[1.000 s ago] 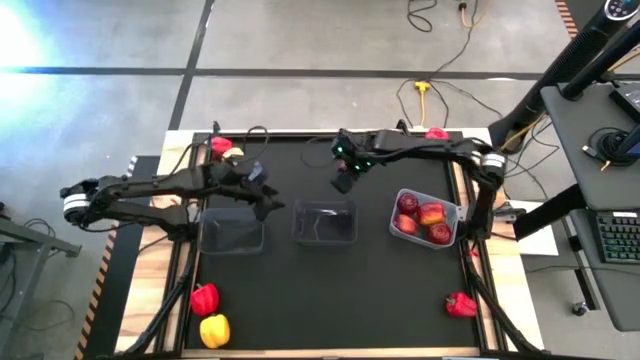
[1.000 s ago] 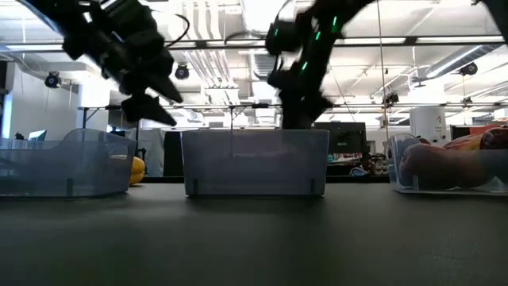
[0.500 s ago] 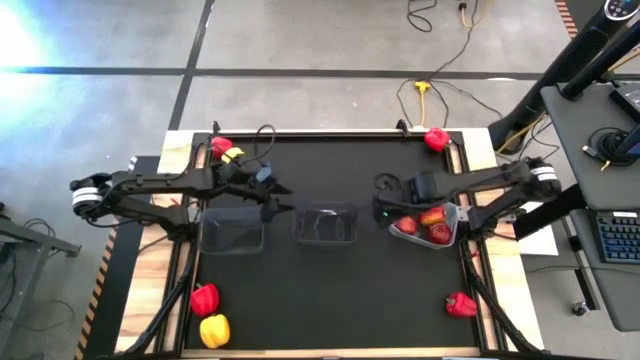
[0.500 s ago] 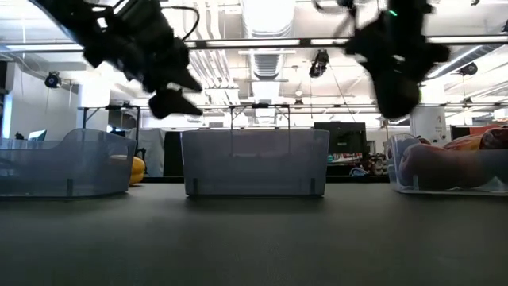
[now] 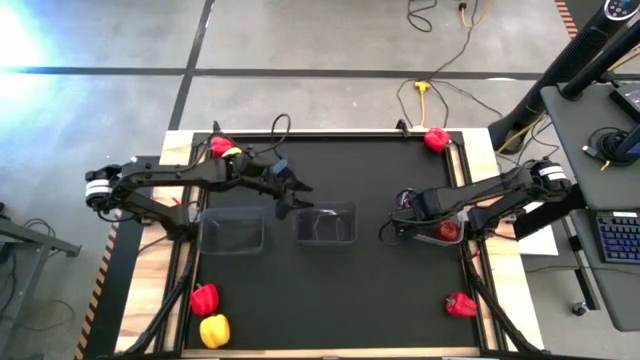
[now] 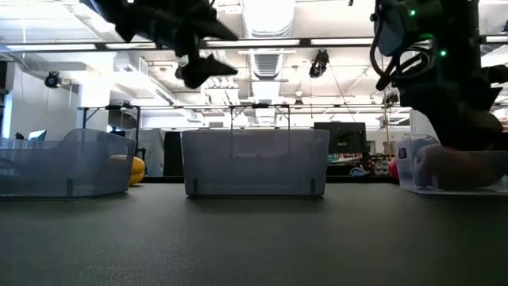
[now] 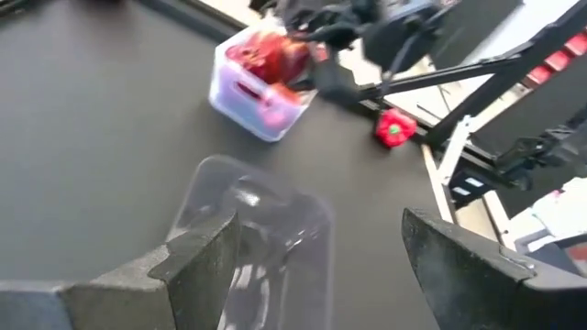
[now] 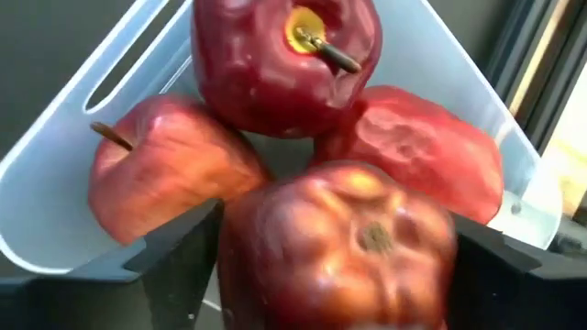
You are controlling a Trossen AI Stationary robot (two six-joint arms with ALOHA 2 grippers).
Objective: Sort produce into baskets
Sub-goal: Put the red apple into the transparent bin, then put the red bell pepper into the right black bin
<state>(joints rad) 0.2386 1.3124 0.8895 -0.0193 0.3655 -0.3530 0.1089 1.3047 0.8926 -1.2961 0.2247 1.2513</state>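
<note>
My right gripper [image 5: 415,222] is down over the right see-through tub [image 8: 110,101] and is shut on a dark red apple [image 8: 339,247]. Three more dark red apples [image 8: 284,55] lie in that tub below it. My left gripper [image 5: 290,190] is open and empty, high above the far left corner of the middle tub [image 5: 325,223], which also shows in the left wrist view [image 7: 257,229]. The left tub [image 5: 232,232] holds nothing. Loose peppers lie near left, red [image 5: 205,298] and yellow [image 5: 214,330], and near right, red [image 5: 461,304]. My right gripper pinches the dark red apple between its two fingers [image 8: 183,266], one on each of its sides [image 8: 240,275]. The fingers come from above, pointing down into the right tub. The apple's dimpled end [image 8: 376,236] faces the wrist camera. I cannot tell whether it rests on the apples below.
A red fruit [image 5: 436,138] lies at the table's far right edge. A red pepper [image 5: 220,146] and a yellow one [image 5: 233,153] lie at the far left, by my left arm. The black mat [image 5: 330,290] is bare in front of the middle tub.
My right gripper has swung from above the middle tub's far side toward the table's right edge and near side, and has come down to the right tub. My left gripper has risen and gone a little toward the table's right edge, staying open.
</note>
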